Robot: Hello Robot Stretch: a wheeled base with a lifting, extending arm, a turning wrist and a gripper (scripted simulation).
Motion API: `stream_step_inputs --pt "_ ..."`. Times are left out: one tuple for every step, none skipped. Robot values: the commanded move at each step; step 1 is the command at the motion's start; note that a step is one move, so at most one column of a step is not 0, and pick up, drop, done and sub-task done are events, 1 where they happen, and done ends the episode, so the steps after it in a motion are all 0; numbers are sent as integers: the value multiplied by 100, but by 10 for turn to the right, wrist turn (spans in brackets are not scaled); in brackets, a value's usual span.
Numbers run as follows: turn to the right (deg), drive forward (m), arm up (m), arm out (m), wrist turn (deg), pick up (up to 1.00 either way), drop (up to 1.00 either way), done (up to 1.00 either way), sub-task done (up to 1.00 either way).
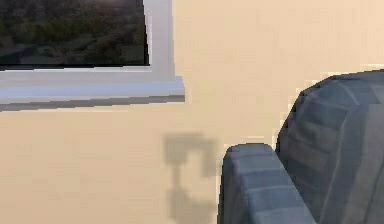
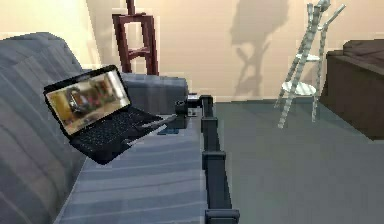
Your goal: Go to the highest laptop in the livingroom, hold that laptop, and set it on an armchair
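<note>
Black laptop (image 2: 100,118), tilted with its screen lit, shows at left centre of the arm side view over the blue-grey armchair (image 2: 150,185) seat, one corner reaching the tool (image 2: 178,110). The tool has hold of it.

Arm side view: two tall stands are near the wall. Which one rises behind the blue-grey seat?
The dark red wooden stand, behind the blue-grey seat. The pale stand is on open floor farther right.
</note>
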Motion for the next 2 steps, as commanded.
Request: stream_step_inputs --pt "0 0 -32 0 0 0 0 0 0" --pt "0 0 0 0 0 0 100 0 0"
